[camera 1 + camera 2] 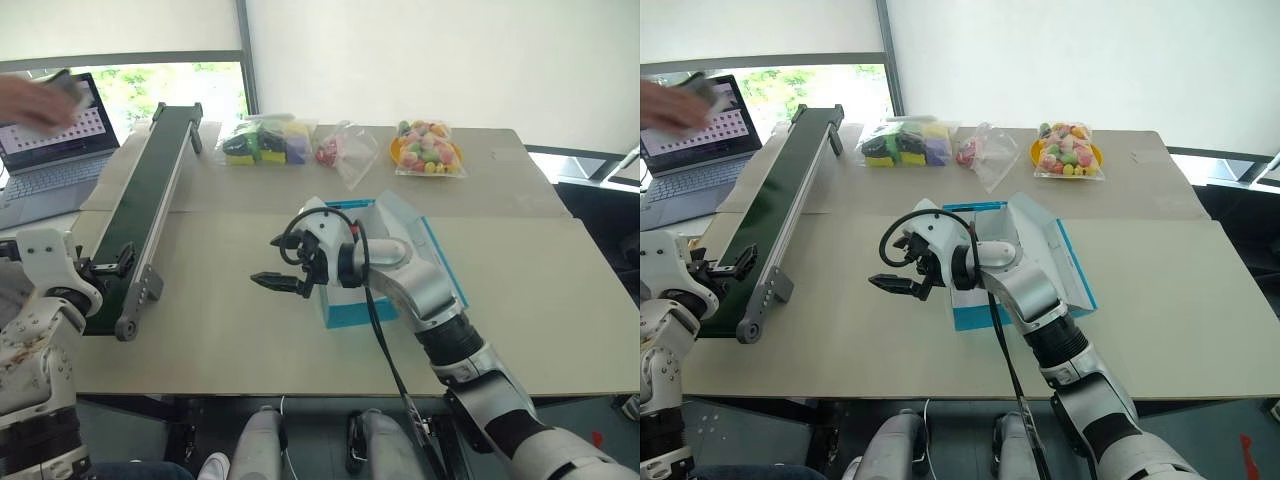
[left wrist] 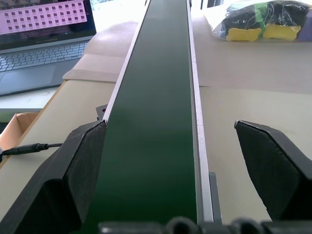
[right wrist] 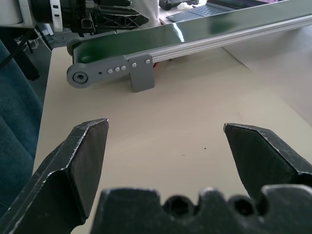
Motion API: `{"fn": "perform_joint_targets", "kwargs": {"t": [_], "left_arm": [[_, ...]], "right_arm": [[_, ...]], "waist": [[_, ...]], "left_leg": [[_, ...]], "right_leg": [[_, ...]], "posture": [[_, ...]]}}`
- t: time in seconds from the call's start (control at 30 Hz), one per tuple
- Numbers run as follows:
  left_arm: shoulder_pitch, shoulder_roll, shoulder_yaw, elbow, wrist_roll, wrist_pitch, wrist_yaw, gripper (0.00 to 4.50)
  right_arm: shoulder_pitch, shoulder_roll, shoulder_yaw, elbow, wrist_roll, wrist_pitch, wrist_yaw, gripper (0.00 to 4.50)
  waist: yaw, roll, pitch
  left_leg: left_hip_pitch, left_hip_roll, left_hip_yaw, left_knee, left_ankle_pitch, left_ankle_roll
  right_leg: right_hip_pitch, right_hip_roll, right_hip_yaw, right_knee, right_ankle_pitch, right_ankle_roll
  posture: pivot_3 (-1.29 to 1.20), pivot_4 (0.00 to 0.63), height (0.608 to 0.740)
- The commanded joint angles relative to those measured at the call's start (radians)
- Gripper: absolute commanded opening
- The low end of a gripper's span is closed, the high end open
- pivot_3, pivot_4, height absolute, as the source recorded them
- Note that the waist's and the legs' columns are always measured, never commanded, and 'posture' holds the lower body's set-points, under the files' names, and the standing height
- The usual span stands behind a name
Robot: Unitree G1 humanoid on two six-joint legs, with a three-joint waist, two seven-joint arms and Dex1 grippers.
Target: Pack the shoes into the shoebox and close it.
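Observation:
The turquoise shoebox (image 1: 347, 307) lies at the middle of the table, with my right forearm across most of it. Its pale lid panel (image 1: 425, 245) shows on the far right side of the arm. A shoe is in a person's hand over the laptop. My right gripper (image 1: 272, 262) hangs just left of the box, pointing left over bare table, open and holding nothing. The right wrist view shows its fingers (image 3: 78, 161) spread wide above the tabletop. My left gripper (image 1: 110, 263) sits at the near end of the conveyor belt, open, its fingers (image 2: 73, 170) on either side of the green belt.
A long dark-green conveyor belt (image 1: 150, 190) runs along the left of the table. To the left of it is an open laptop (image 1: 50, 150) with a person's hand (image 1: 35, 100) over it. Three clear bags (image 1: 265, 142) (image 1: 340, 150) (image 1: 428, 148) line the far edge.

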Motion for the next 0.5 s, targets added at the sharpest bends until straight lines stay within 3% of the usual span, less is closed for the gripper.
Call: {"fn": "perform_joint_targets", "kwargs": {"t": [0.03,0.5], "left_arm": [[-0.007,-0.002,-0.005,-0.037,0.000,-0.009,0.005,4.50],[-0.006,-0.007,-0.013,-0.016,-0.006,-0.001,-0.001,4.50]], "right_arm": [[-0.011,0.002,-0.033,-0.021,0.002,0.003,-0.011,4.48],[0.023,-0.005,-0.019,-0.062,0.007,0.035,0.007,4.48]], "waist": [[0.000,0.000,0.000],[-0.001,0.000,0.000]], "left_leg": [[0.000,0.000,0.000,0.000,0.000,0.000],[0.000,0.000,0.000,0.000,0.000,0.000]], "right_leg": [[0.000,0.000,0.000,0.000,0.000,0.000],[0.000,0.000,0.000,0.000,0.000,0.000]], "posture": [[0.00,0.150,0.681],[0.00,0.150,0.681]]}}
